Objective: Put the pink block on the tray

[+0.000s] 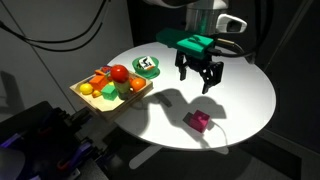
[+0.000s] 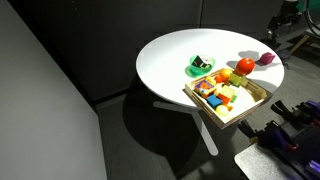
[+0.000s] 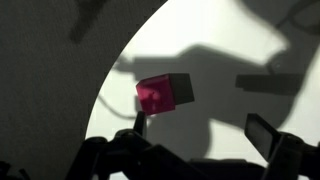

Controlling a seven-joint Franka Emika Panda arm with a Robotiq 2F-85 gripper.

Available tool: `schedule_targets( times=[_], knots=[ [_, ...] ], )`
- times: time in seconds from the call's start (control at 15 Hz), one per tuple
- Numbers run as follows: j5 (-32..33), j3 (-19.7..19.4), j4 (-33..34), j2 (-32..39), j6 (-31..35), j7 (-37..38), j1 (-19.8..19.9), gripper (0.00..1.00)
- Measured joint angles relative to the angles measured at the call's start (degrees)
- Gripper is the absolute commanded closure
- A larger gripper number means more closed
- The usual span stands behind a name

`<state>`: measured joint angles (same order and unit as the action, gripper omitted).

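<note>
The pink block (image 1: 199, 121) lies on the round white table (image 1: 245, 85) near its front edge. It also shows in an exterior view (image 2: 266, 59) and in the wrist view (image 3: 157, 94). My gripper (image 1: 201, 80) hangs open and empty above the table, behind the block and apart from it. In the wrist view the open fingers (image 3: 200, 135) frame bare table, with the block just beyond the left fingertip. The wooden tray (image 1: 85, 97) sits at the table's left edge, filled with colourful toy food; it also shows in an exterior view (image 2: 256, 101).
A green bowl (image 1: 147, 67) with a black and white item sits behind the tray, seen also in an exterior view (image 2: 199, 67). A red ball (image 1: 119, 72) tops the tray's load. Dark equipment stands by the tray side. Cables hang behind.
</note>
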<state>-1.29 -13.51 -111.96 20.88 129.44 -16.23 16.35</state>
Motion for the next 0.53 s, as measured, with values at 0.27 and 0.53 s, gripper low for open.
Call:
schedule_targets(
  times=[0.27,0.53],
  knots=[
    [-0.10,0.32,3.12,3.95,0.13,0.00,1.57,0.00],
    [-0.10,0.40,5.54,6.83,0.55,0.00,2.43,0.00]
  ],
)
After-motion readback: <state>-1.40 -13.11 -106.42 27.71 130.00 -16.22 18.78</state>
